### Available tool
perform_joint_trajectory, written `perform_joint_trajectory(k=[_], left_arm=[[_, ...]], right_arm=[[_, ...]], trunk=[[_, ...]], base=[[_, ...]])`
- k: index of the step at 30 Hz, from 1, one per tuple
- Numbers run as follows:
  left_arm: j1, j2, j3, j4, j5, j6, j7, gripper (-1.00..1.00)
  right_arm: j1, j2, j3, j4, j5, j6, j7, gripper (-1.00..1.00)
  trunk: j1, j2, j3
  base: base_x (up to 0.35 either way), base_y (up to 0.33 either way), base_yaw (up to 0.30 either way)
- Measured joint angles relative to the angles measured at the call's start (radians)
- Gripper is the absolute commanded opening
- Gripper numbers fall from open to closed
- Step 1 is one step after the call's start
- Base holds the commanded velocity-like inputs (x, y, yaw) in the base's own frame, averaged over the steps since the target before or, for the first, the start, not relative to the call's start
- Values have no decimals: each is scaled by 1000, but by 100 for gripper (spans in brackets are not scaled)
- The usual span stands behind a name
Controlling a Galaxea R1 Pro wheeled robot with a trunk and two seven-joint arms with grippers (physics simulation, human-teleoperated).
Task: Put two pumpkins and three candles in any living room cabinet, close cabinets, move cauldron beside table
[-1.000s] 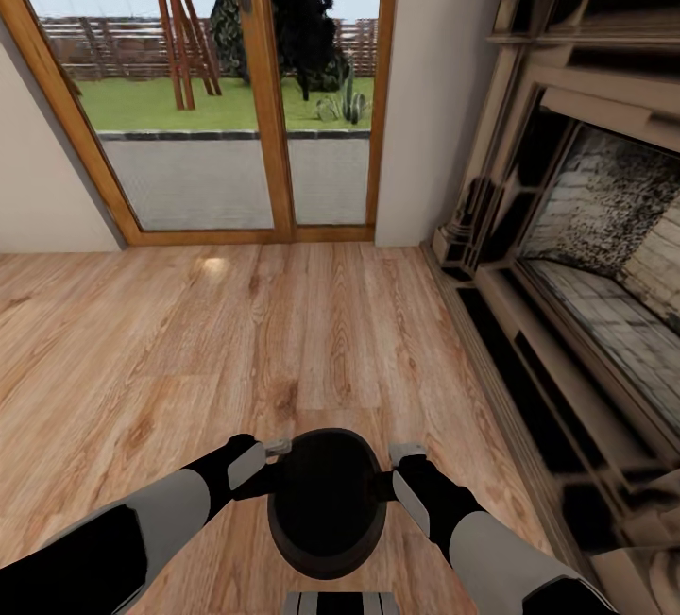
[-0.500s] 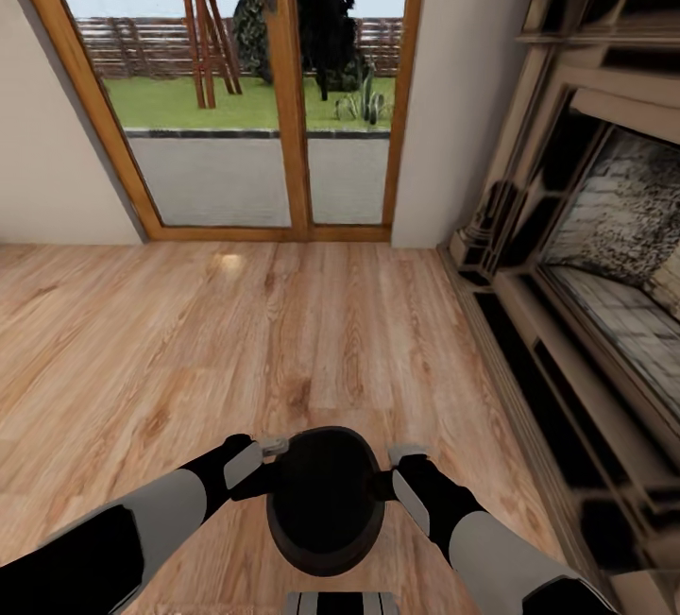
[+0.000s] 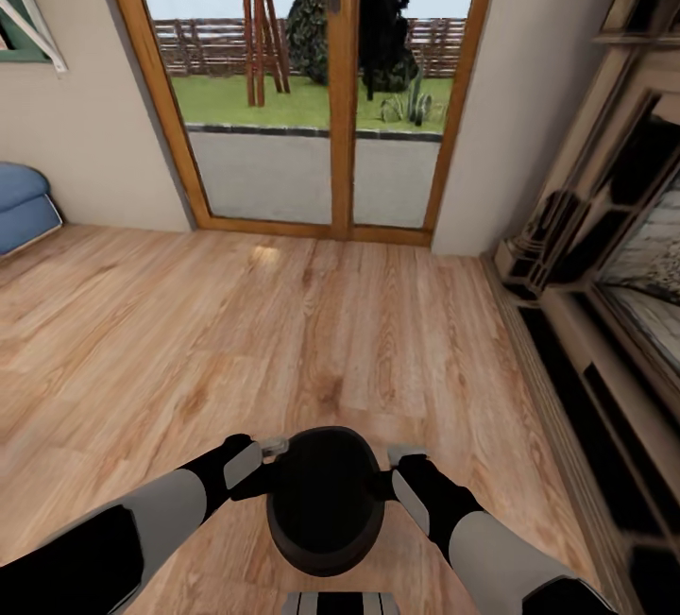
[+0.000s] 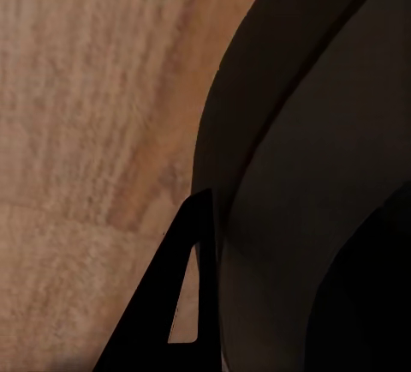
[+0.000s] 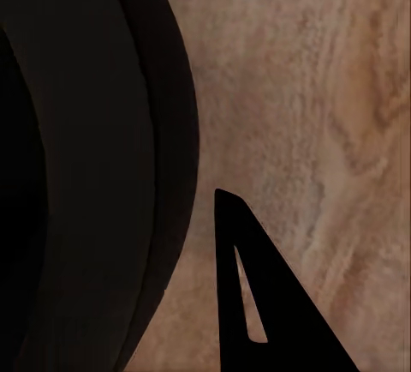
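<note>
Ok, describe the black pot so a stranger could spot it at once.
Start at the glass patio doors and come straight back over the wood floor toward the robot. There, between the left gripper and the right gripper, is the cauldron: round, wide-mouthed, and the one black thing against pale planks.

Ahead I see wood floor (image 3: 283, 332), glass patio doors (image 3: 312, 95) in orange wooden frame, garden lawn (image 3: 302, 100) and fence (image 3: 217, 43) beyond. Blue sofa (image 3: 21, 204) edge at far left wall. Fireplace surround (image 3: 604, 247) along right side. Pale walls either side of doors.
</note>
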State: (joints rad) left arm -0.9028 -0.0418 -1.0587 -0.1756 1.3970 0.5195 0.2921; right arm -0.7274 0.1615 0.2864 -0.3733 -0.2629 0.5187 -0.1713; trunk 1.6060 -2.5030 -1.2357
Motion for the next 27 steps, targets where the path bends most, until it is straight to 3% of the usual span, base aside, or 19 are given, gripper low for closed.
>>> perform_joint_trajectory(k=[23,27], left_arm=[[0,1,0,0,1,1,0,-100],[0,2,0,-1,2,1,-1,-100]], right_arm=[[0,1,0,0,1,0,0,-100],[0,2,0,0,2,0,-1,-100]], trunk=[[0,0,0],[0,0,0]], base=[[0,0,286],[0,0,82]])
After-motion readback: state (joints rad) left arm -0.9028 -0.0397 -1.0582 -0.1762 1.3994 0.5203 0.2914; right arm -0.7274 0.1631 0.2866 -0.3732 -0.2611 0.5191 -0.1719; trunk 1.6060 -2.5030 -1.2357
